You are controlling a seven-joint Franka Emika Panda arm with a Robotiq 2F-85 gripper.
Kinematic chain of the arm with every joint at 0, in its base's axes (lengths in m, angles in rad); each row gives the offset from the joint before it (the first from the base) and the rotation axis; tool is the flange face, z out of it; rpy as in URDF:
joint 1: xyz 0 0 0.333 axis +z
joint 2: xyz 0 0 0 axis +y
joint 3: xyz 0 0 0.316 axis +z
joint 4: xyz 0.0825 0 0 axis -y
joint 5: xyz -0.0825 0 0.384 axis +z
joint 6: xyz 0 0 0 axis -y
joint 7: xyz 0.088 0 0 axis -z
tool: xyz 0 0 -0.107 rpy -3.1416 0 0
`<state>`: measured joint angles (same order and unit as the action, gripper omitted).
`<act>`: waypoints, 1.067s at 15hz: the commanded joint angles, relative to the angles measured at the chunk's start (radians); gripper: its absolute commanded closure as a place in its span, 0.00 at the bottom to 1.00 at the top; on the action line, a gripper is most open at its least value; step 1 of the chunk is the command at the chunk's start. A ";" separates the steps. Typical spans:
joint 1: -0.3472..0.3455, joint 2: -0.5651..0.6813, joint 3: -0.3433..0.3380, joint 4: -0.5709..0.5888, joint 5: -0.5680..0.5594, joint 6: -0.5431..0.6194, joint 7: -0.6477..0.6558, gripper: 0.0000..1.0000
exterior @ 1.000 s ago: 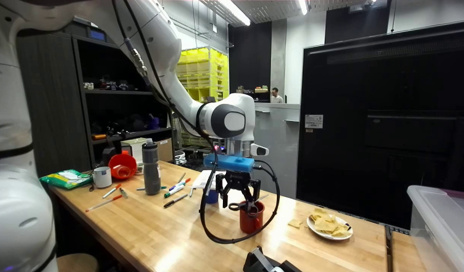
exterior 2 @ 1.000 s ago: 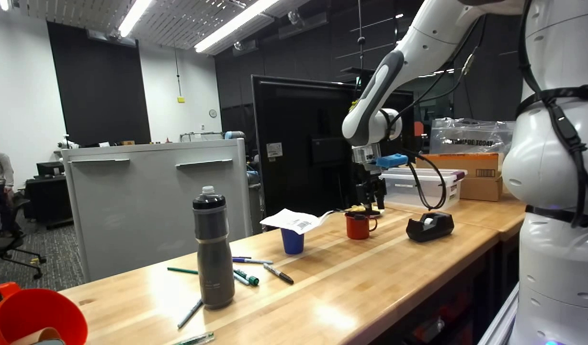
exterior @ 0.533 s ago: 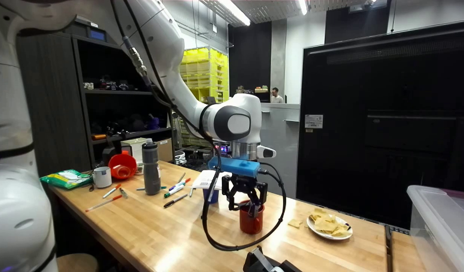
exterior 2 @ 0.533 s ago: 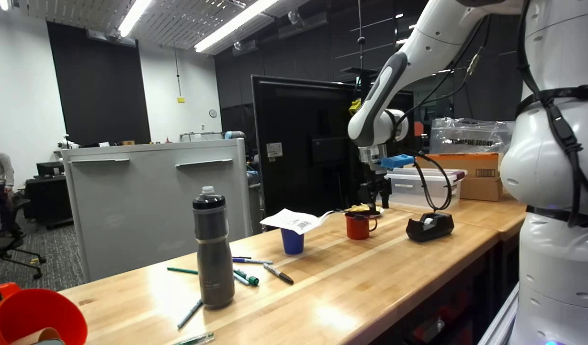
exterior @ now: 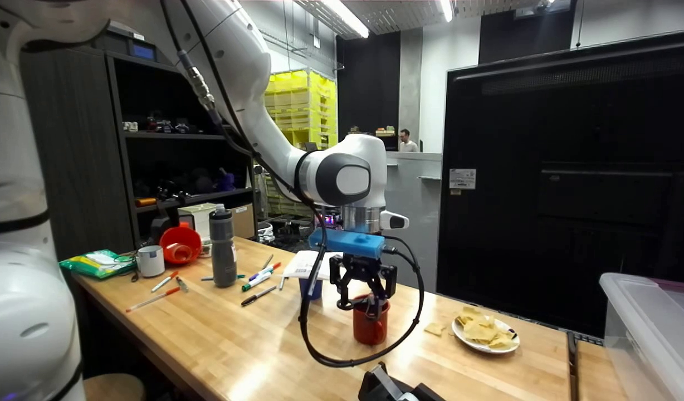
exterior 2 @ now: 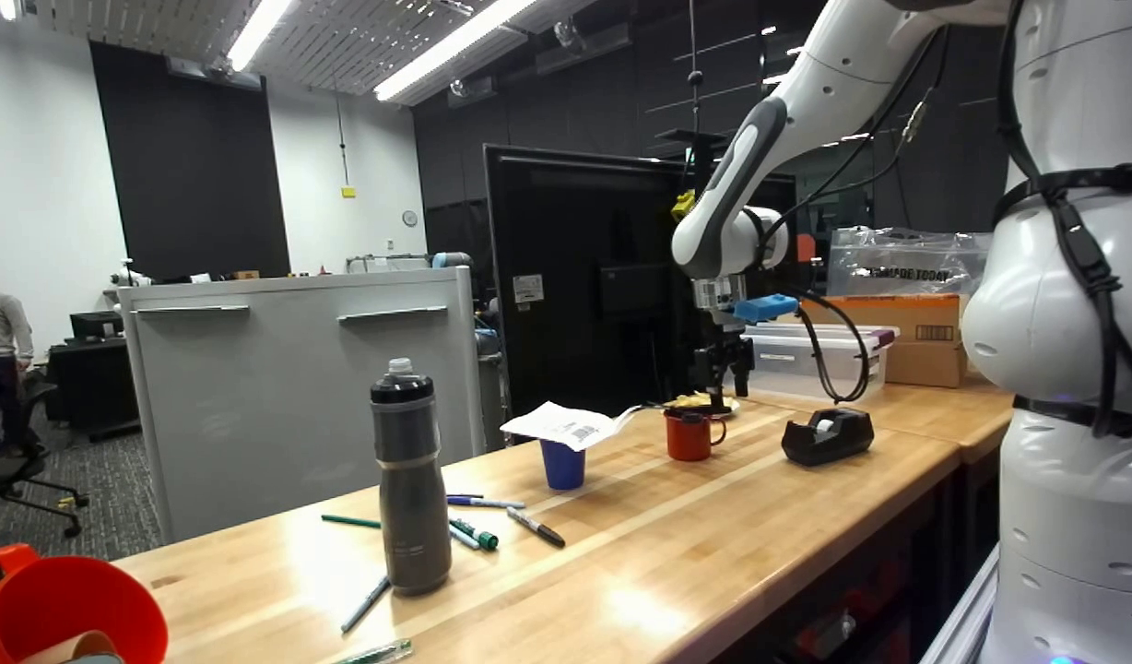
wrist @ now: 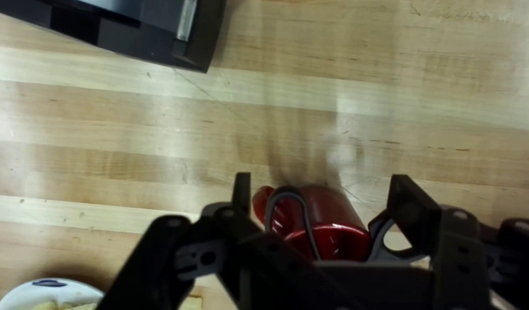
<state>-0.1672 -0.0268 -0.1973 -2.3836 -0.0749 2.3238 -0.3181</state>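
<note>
The scissors (wrist: pixel 306 217) lie across the top of the red mug (wrist: pixel 329 202) by the gripper (wrist: pixel 321 187), whose fingers stand apart; presumably light, rigid and smooth-handled, they are best gripped across a single handle loop.

Around the grey bottle (exterior 2: pixel 413 507)
I see pens (exterior 2: pixel 536 527) lying close by it, a blue cup (exterior 2: pixel 563 466) farther off, a plate (exterior: pixel 478 347) of chips (exterior: pixel 478 331) well apart.
</note>
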 commanded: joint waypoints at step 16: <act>0.070 -0.045 0.091 0.084 0.014 -0.152 0.144 0.16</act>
<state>-0.1012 -0.0682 -0.1101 -2.3132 -0.0751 2.2068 -0.1871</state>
